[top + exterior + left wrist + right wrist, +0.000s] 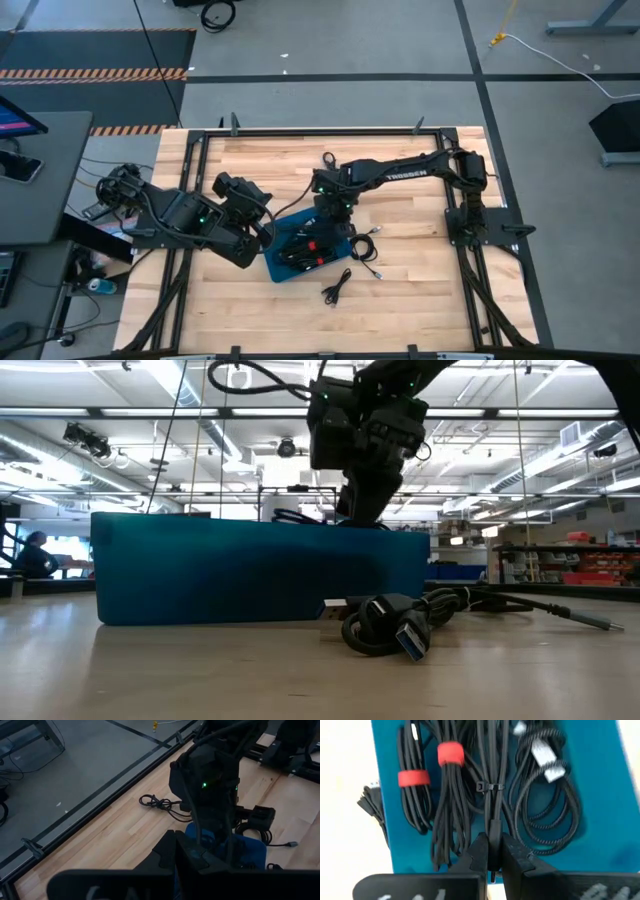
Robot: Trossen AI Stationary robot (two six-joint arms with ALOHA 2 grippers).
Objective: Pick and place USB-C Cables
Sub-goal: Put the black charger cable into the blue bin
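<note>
- The right gripper [491,851] hangs directly over the blue tray [600,840], its two fingers pinched together on a thin black USB-C cable [492,790] bound with a small black tie.
- That held cable runs straight away from the fingertips, down across the tray floor, so part of it already lies among the others.
- Just to one side of the fingers lie two bundles with red ties [451,754]; just to the other side lies a braided coil [555,820] with silver plugs.
- Beyond the tray wall, near the gripper, one bundle [370,802] lies on the wooden table [420,260].
- Farther out on the table, the overhead view shows two more loose cables [365,247] beside the tray and another [337,288] in front of it.
- The left gripper [175,851] waits beside the tray with its fingers closed on nothing, well clear of the cables.
- Risk, as a judgement: the tray is crowded, so a release here could leave the held cable snagged on a finger or looped through a neighbour, and lifting away might drag a bundle back out.
- The plug end might also hang over the tray wall.
</note>
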